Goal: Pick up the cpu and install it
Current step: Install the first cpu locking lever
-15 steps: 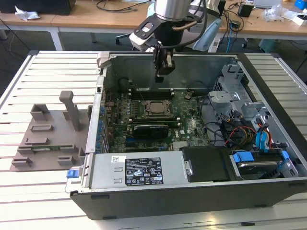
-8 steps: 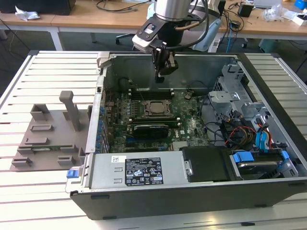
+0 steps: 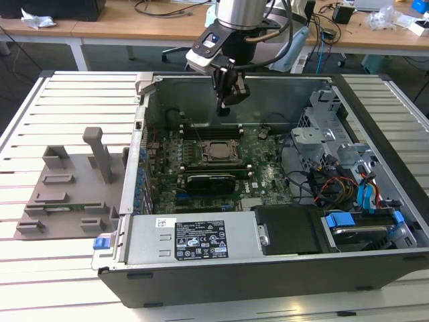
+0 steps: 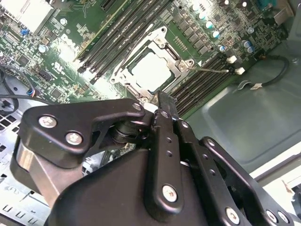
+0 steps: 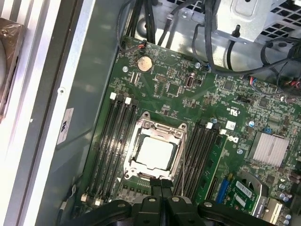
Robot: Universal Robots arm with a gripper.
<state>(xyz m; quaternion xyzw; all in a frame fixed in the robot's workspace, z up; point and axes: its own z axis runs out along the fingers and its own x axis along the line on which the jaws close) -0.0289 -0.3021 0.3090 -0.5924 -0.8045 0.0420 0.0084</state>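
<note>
Between memory slots [image 5: 111,141], cpu [image 5: 154,152] in socket [image 5: 139,129], closed claw [image 5: 162,182] nearby.

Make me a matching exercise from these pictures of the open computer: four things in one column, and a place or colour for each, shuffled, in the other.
Things:
1. cpu
2. hand
3. coin battery
4. grey fixture plate

Places or looks:
A. on the slatted table, at the exterior view's left
B. inside the socket frame
C. hanging over the motherboard
D. round and silvery

Pairs: 1-B, 2-C, 3-D, 4-A
</note>
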